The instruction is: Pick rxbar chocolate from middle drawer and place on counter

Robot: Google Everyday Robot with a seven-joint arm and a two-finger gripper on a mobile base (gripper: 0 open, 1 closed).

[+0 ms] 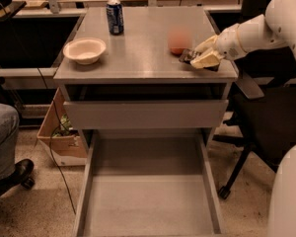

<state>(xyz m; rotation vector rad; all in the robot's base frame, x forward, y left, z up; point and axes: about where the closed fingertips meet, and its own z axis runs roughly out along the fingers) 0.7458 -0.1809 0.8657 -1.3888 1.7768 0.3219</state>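
Standing pulled out below the front edge of the surface (pixel 138 51), nearest of all: the middle drawer (pixel 148 199), grey and low-walled. Just above it, directly under the surface: a drawer front panel (pixel 145 113), flat and grey. Left of the surface, down on the floor: a cardboard box (pixel 59 135). On the surface, near its front-left corner: 1 pale bowl (pixel 84 50), upright. Near the front-right corner of the surface: the end effector (pixel 197 57), reaching in from the right on a white arm (pixel 256 31), pinching the rxbar chocolate (pixel 187 57), with the dark wrapper showing at the tips. Resting on the surface or held just over it: cannot tell. Just behind that, on the right half of the surface: 1 reddish apple (pixel 178 41), blurred. Farthest back, near the rear edge of the surface, left of centre: 1 blue can (pixel 115 17), upright.
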